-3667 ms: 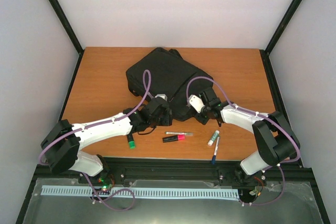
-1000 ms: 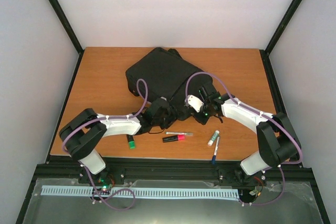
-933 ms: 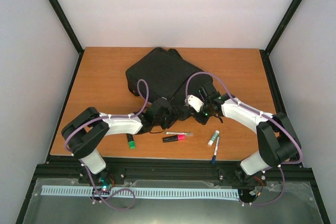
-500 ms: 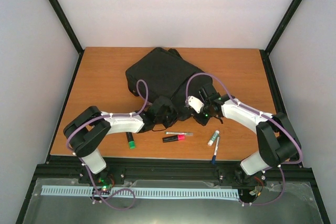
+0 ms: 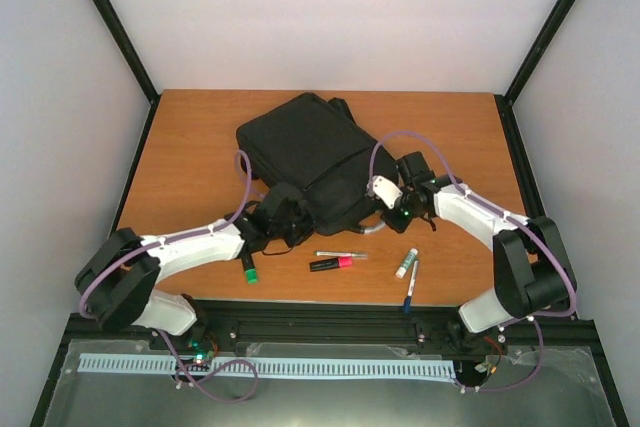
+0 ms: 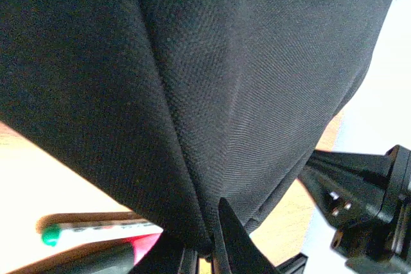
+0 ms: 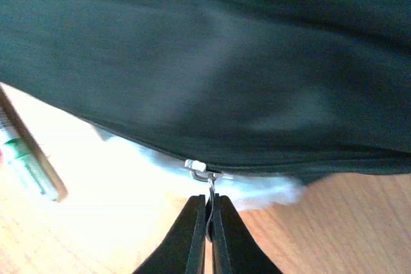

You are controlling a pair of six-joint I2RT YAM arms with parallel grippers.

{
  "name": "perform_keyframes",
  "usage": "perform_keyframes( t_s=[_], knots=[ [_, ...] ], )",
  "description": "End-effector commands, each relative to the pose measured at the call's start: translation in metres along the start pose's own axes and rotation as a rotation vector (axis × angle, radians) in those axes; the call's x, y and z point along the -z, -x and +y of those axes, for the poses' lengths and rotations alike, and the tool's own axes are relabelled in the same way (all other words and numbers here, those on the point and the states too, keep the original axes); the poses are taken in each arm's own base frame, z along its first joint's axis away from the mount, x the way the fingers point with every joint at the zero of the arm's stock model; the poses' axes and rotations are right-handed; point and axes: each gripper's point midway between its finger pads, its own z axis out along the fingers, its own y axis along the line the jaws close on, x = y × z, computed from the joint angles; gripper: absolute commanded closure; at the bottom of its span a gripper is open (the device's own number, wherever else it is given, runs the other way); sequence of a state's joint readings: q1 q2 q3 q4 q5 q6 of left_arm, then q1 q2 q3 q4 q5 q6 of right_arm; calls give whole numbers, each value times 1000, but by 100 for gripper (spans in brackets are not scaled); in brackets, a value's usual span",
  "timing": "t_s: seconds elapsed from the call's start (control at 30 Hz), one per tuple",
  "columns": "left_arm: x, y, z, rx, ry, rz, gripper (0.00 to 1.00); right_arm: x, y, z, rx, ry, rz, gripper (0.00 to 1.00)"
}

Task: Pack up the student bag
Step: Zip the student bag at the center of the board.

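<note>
Two-arm hold on the student bag (image 5: 310, 162). It lies flat on the table (image 5: 190, 147), slightly far of centre, with its near edge towards the arm bases. The left gripper (image 6: 204, 248) is at the bag's near-left edge and the right gripper (image 7: 209, 217) at its near-right edge.

Why, as I read it: brace and pull. Left anchors the cloth and tensions the panel so right can run the zip without dragging the whole bag.

Left claw: jaws almost together, with a fold of black fabric gathered down into them. The creases converge at the pinch. It holds bag cloth and nothing else.

Right claw: jaws nearly closed, with the thin metal zip pull (image 7: 210, 190) clamped between the tips. The slider (image 7: 196, 166) sits just above, on the zip line. The bright patch under the zip is blown out, so I can't tell whether it is lining or table, or how far the zip is open.

Loose items lie near of the bag, between it and the bases, and none is inside:
- green-capped marker (image 5: 248, 269), near-left
- pink highlighter (image 5: 331, 263), with a thin pen (image 5: 341, 254) just beside it
- white stick (image 5: 405, 263) and blue pen (image 5: 411, 288), near-right

All of them are apart from both claws. Packing proper is not yet done, since the bag has to open first.

Risk: the pull is thin and could slip from the tips if the tug goes off the zip line.
</note>
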State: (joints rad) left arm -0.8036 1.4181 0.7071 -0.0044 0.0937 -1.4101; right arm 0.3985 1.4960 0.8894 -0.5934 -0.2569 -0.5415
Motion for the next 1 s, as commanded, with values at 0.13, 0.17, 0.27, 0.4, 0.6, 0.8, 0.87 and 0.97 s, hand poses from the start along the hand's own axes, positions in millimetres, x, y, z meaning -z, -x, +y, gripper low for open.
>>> perform_keyframes(
  t_s=[0.13, 0.17, 0.27, 0.4, 0.6, 0.8, 0.87, 0.97],
  knots=[
    [34, 13, 31, -209, 140, -2, 99, 4, -4, -50, -57, -85, -6, 97],
    [36, 12, 33, -227, 154, 6, 99, 4, -5, -55, -63, -91, -6, 97],
    [43, 8, 38, -279, 176, 28, 99, 3, -6, -67, -77, -108, -11, 97],
    [56, 8, 44, -360, 213, 34, 99, 8, -19, -86, -117, -137, -11, 97],
    [75, 23, 48, -463, 271, -18, 99, 10, -30, -57, -20, -63, -25, 97],
    [80, 64, 60, -409, 312, -108, 99, 2, -25, -12, 166, -48, -3, 97],
    [79, 79, 58, -401, 311, -141, 99, 2, -14, -1, 186, -23, -22, 97],
    [78, 109, 50, -389, 322, -215, 99, 2, 5, 8, 196, 5, -63, 97]
  ],
)
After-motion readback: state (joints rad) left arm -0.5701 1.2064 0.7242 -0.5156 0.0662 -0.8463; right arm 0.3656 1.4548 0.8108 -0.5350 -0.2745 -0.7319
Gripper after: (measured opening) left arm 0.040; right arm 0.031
